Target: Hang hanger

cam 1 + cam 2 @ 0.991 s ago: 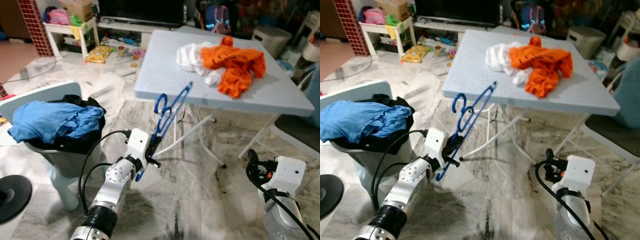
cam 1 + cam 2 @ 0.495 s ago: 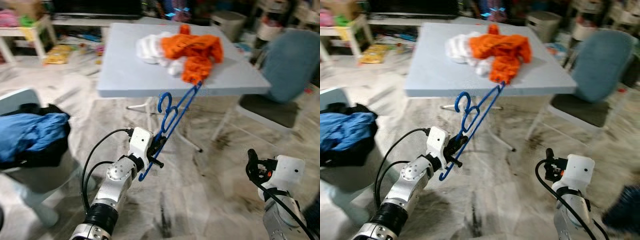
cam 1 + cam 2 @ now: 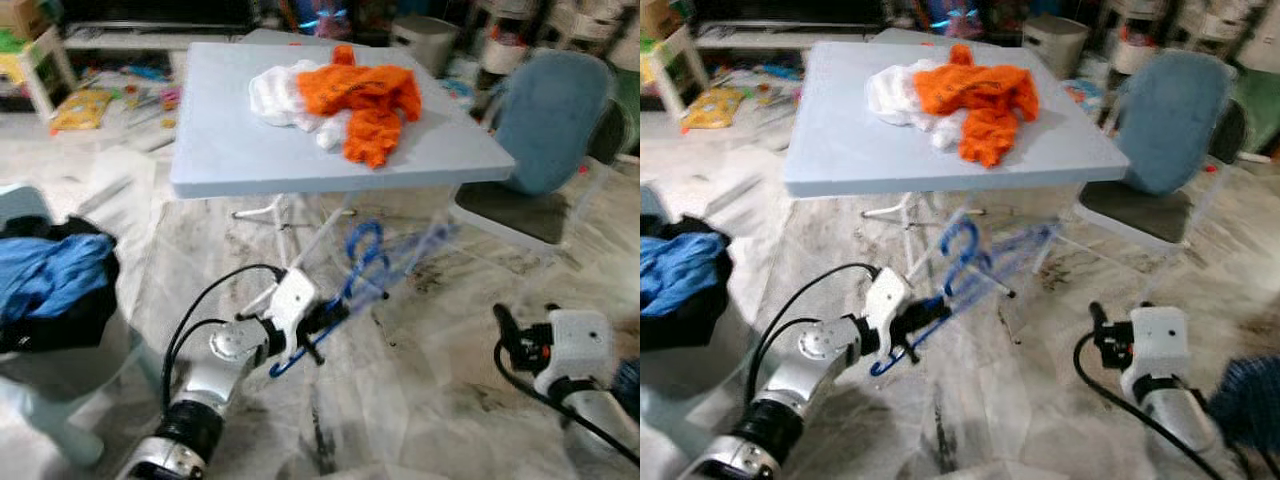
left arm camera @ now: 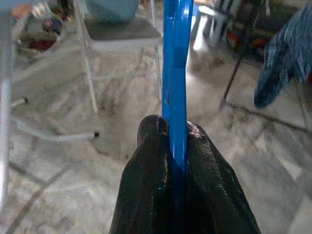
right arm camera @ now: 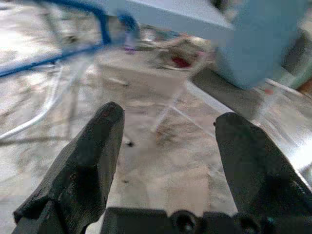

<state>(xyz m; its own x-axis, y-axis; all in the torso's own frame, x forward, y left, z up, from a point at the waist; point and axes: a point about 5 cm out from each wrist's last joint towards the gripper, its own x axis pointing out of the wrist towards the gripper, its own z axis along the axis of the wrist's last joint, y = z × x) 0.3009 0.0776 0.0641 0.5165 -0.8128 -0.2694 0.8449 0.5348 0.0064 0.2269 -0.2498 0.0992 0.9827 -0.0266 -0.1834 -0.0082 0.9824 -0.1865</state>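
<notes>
Clothes (image 3: 335, 95) on table (image 3: 220, 150); chair (image 3: 545, 150) right; basket (image 3: 50, 310) left.

Motion blur smears the blue hanger (image 3: 372, 262), its outline unclear.

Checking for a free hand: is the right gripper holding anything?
No; the right gripper has its fingers spread wide apart with only floor between them.

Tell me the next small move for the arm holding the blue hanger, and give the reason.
Probably hold the grip and keep carrying. The left gripper is shut on the blue hanger, low in front of the table, and no rail or hook to hang it on is in view. The right gripper is open, holding nothing. The head views are blurred.
</notes>
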